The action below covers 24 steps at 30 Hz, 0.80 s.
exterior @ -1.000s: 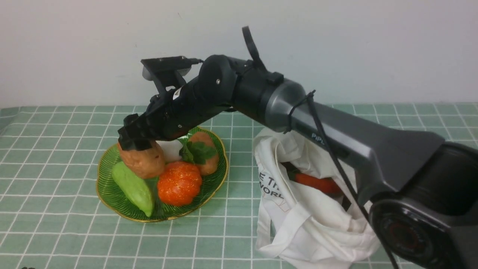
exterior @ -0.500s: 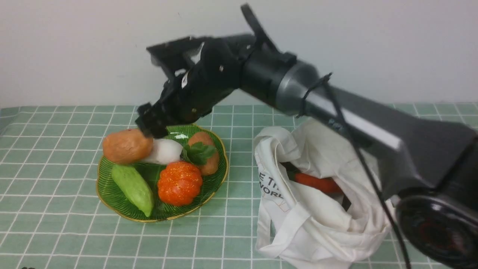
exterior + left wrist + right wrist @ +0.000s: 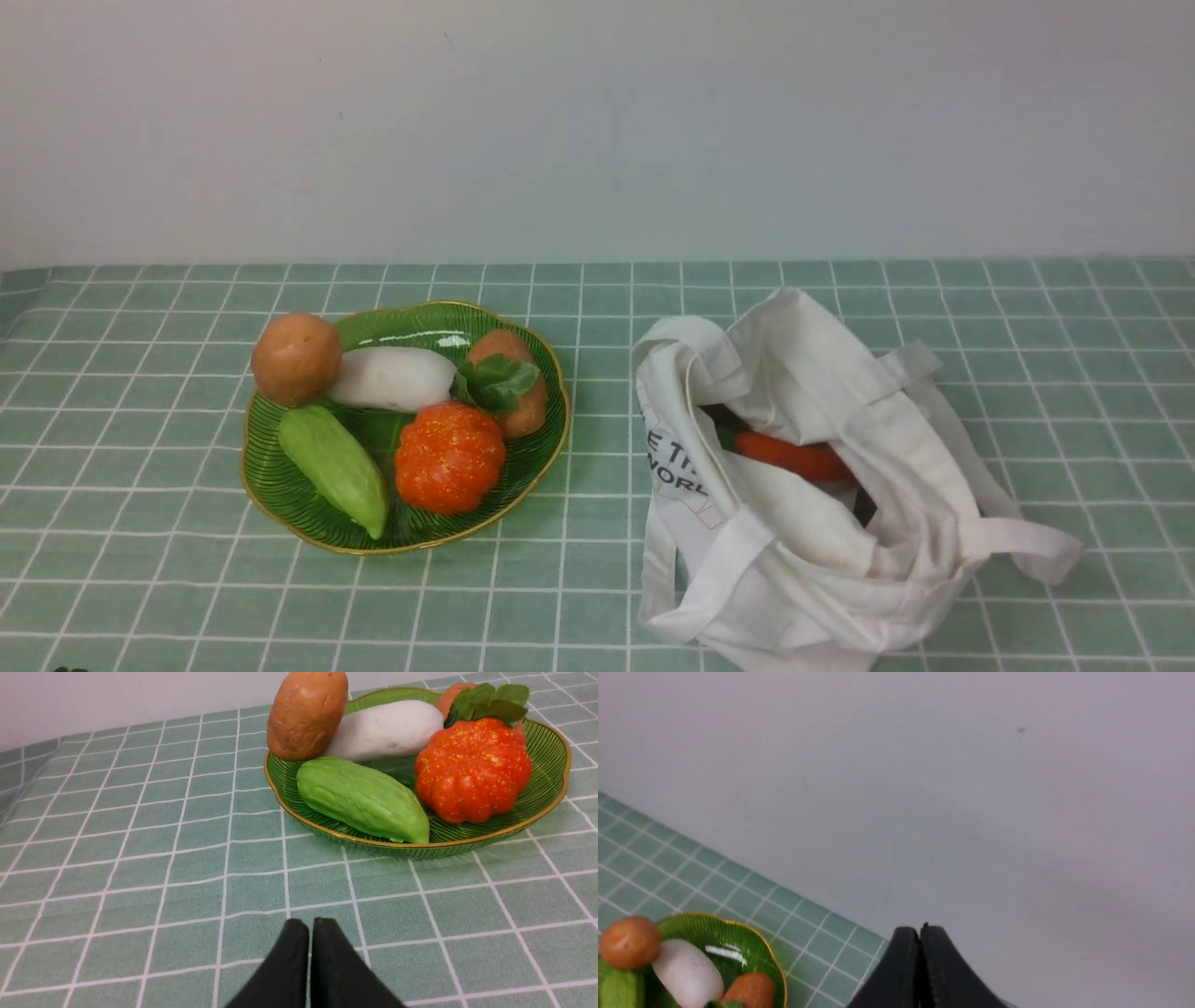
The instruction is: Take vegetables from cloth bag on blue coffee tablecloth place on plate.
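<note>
The green gold-rimmed plate (image 3: 537,439) on the blue coffee tablecloth (image 3: 140,579) holds several vegetables: a brown potato (image 3: 296,358), a white radish (image 3: 392,378), a pale green gourd (image 3: 334,469), an orange pumpkin (image 3: 449,457) and a leafy tan piece (image 3: 509,381). The white cloth bag (image 3: 803,551) lies to the right, an orange carrot (image 3: 792,455) showing in its mouth. Neither arm shows in the front view. My left gripper (image 3: 310,926) is shut and empty, low over the cloth short of the plate (image 3: 467,842). My right gripper (image 3: 920,931) is shut and empty, facing the wall.
A plain pale wall (image 3: 597,121) runs along the far edge of the table. The bag's strap handles (image 3: 1022,546) trail out to the right on the cloth.
The right arm let go of the potato, which came to rest on the plate's left rim. The arm then drew back out of the front view and its gripper shut.
</note>
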Tool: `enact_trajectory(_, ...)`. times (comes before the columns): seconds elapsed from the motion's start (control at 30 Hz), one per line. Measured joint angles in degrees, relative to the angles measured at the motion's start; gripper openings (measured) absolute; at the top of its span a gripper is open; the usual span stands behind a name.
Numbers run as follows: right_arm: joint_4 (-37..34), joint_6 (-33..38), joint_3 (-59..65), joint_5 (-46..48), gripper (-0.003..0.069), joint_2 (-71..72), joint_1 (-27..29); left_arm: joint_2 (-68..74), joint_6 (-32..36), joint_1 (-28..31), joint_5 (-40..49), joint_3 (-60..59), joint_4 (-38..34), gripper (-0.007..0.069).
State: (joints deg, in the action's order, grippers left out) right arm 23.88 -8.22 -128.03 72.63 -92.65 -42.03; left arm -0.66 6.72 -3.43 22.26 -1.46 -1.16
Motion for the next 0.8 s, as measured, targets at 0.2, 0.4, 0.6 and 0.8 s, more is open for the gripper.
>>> enact_trajectory(0.2,0.73,-4.53,17.12,-0.44,-0.0013,20.58,0.00,0.00,0.00,0.00,0.00,0.00,0.00,-0.0008)
enact_trajectory(0.4,6.35,-13.81,45.14,-11.54,-0.0014,43.67,0.00,0.00,0.00,0.00,0.00,0.00,0.00,-0.0008)
enact_trajectory(0.6,9.69,-23.25,75.12,-27.58,-0.0014,70.82,0.00,0.00,0.00,0.00,0.00,0.00,0.00,-0.0008)
enact_trajectory(0.8,12.06,-30.12,96.10,-34.12,-0.0014,93.51,0.00,0.05,0.00,-0.06,-0.07,0.00,0.01,-0.0008)
